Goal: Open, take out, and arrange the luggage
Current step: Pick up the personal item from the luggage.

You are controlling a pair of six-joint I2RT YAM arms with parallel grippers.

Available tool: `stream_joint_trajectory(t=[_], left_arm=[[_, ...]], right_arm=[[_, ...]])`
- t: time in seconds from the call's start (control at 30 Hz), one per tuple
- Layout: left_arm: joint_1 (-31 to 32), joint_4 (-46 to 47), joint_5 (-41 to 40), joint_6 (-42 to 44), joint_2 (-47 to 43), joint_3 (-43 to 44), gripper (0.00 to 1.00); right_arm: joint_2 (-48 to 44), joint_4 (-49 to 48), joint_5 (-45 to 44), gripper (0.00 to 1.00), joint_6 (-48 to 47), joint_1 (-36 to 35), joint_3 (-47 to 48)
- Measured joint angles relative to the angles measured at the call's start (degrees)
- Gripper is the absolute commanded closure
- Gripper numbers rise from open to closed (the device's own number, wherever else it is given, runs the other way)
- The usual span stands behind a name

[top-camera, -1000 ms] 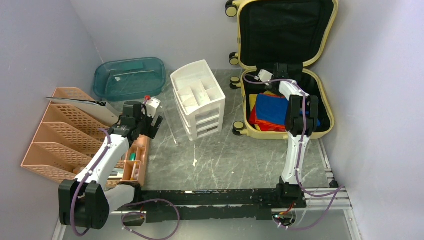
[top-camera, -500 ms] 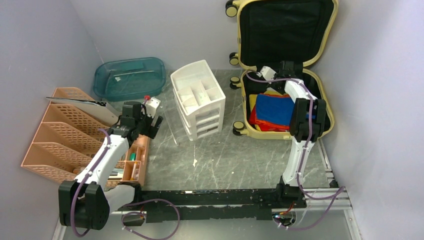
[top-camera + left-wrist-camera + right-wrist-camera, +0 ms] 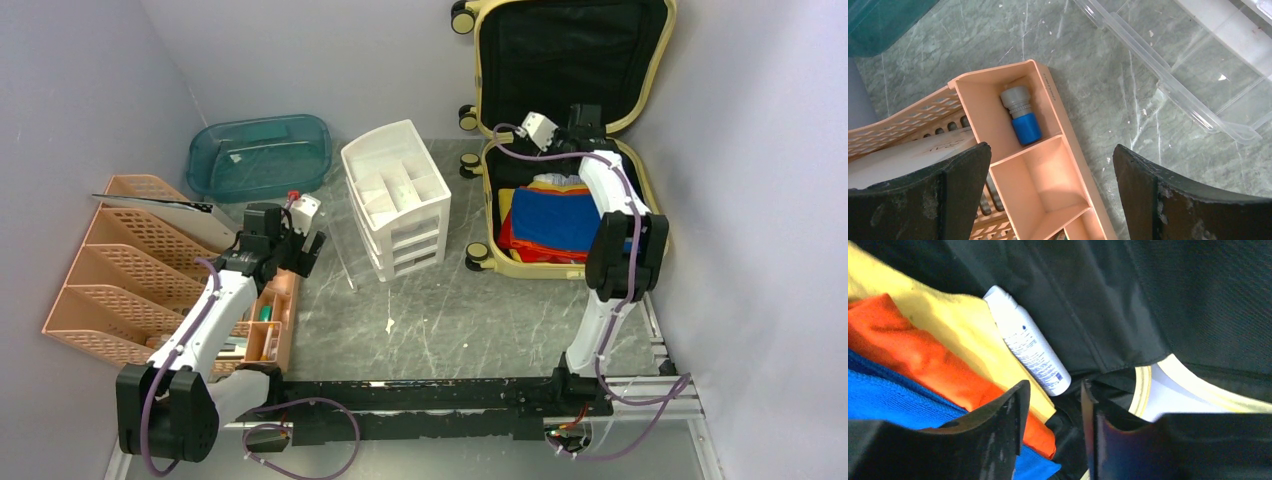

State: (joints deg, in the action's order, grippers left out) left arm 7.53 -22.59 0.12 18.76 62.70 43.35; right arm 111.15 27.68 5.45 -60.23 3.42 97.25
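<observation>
The right arm has lifted up since a moment ago, elbow swung out toward 3 o'clock. Near side, at 9 o'clock, the left gripper (image 3: 1050, 150) hangs spread wide over the peach organiser (image 3: 975, 110). Out at 1 o'clock the luggage (image 3: 560, 268) lies open, lid upright. Inside it, the right gripper (image 3: 1053, 390) has its fingers narrowly parted with nothing between them, above a white bottle (image 3: 1023, 342), clear of it.
</observation>
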Motion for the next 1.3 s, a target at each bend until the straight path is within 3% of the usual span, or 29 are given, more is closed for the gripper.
stream_joint_trajectory(t=[0.17, 0.53, 0.8, 0.97, 1.07, 1.1, 1.3], left_arm=[[-0.02, 0.0, 0.02, 0.0, 0.0, 0.0, 0.03], [-0.68, 0.0, 0.11, 0.0, -0.31, 0.0, 0.03], [-1.55, 0.0, 0.52, 0.0, -0.31, 0.0, 0.03], [-2.01, 0.0, 1.01, -0.02, -0.31, 0.0, 0.03], [-2.29, 0.0, 1.4, -0.02, -0.31, 0.0, 0.03], [-2.4, 0.0, 1.55, -0.02, -0.31, 0.0, 0.03], [-2.64, 0.0, 1.86, -0.02, -0.31, 0.0, 0.03]], right_arm=[[6.6, 4.52, -2.89, 0.34, -4.52, -0.44, 4.33], [19.37, 16.41, -5.25, 0.34, -18.12, -0.57, 16.04], [25.22, 15.52, -10.29, 0.37, -24.26, -0.74, 20.41], [27.82, 12.66, -11.13, 0.53, -25.64, -0.61, 20.68], [27.52, 10.08, -10.95, 0.91, -26.51, -0.61, 18.75], [26.99, 8.81, -10.78, 0.97, -26.77, -0.57, 17.7], [21.53, 3.37, -5.81, 1.0, -27.45, -0.07, 9.22]])
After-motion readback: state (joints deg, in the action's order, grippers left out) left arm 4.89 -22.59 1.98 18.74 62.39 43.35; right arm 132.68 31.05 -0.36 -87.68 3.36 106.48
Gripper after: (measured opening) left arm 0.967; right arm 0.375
